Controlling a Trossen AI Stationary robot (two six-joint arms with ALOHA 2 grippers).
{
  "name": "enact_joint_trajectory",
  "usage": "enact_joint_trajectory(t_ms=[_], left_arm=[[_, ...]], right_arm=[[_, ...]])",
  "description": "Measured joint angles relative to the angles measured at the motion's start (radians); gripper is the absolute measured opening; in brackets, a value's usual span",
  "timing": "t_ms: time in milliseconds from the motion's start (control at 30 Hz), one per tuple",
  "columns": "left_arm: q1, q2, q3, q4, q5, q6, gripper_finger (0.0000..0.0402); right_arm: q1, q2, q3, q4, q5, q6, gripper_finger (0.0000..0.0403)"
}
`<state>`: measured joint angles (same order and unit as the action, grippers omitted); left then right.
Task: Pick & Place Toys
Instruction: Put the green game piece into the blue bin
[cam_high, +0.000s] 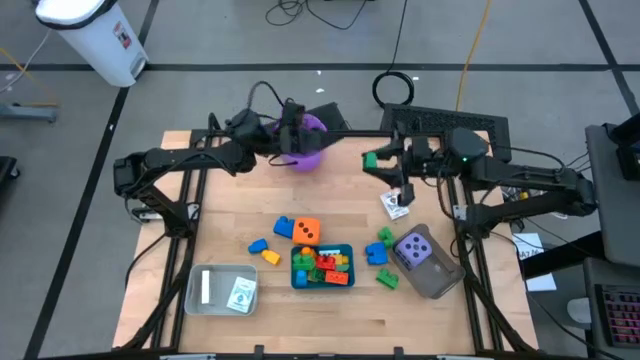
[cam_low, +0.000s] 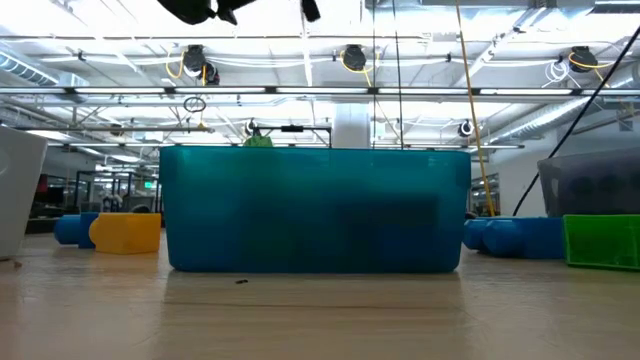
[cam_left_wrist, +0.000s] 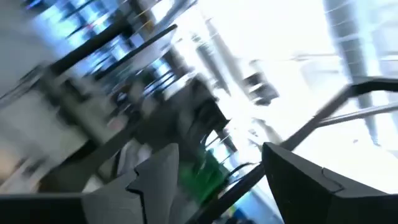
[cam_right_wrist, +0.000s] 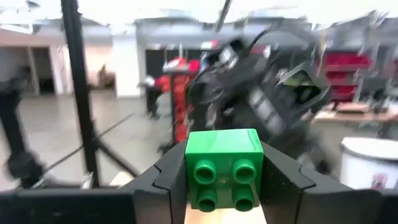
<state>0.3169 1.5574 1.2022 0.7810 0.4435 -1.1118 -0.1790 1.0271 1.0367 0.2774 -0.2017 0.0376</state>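
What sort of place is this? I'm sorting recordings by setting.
Probably a robotics lab in a large industrial hall: a wooden table on a taped floor, exposed ceiling trusses, and shelving behind. The right gripper holds a green brick.

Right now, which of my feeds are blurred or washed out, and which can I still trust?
Left wrist view: heavy motion smear and blown-out white glare, only its own fingers readable. Right wrist view: background streaked, but the green brick between the right gripper's fingers is sharp. Low view: the teal tray sits mid-frame, soft up close. High view: evenly lit, clear.
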Motion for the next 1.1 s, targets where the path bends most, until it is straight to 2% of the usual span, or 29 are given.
enact_joint_trajectory(t_ms=[200,300,433,533,733,900,1100], left_arm=[[0.029,-0.003,0.0,0.225,0.026,-0.029,0.0239],[0.039,-0.039,0.0,0.239,0.058,-0.019,0.0239],[0.035,-0.129,0.0,0.193,0.108,0.087,0.0239],[0.03,-0.211,0.0,0.085,0.143,0.165,0.0239],[-0.022,-0.412,0.001,-0.365,0.175,0.365,0.0239],[-0.114,-0.551,0.001,-0.685,0.083,0.531,0.0239],[-0.251,-0.656,0.001,-0.94,-0.035,0.603,0.0239]], right_arm=[[0.165,0.062,0.144,-0.28,0.046,-0.051,0.0136],[0.237,0.114,0.194,-0.374,0.046,-0.038,0.0136],[0.313,0.2,0.242,-0.464,0.047,0.037,0.0136],[0.362,0.278,0.265,-0.488,0.049,0.088,0.0136],[0.432,0.452,0.301,-0.48,0.078,0.216,0.0136],[0.467,0.579,0.306,-0.511,0.124,0.314,0.0136],[0.46,0.693,0.307,-0.629,0.128,0.396,0.0137]])
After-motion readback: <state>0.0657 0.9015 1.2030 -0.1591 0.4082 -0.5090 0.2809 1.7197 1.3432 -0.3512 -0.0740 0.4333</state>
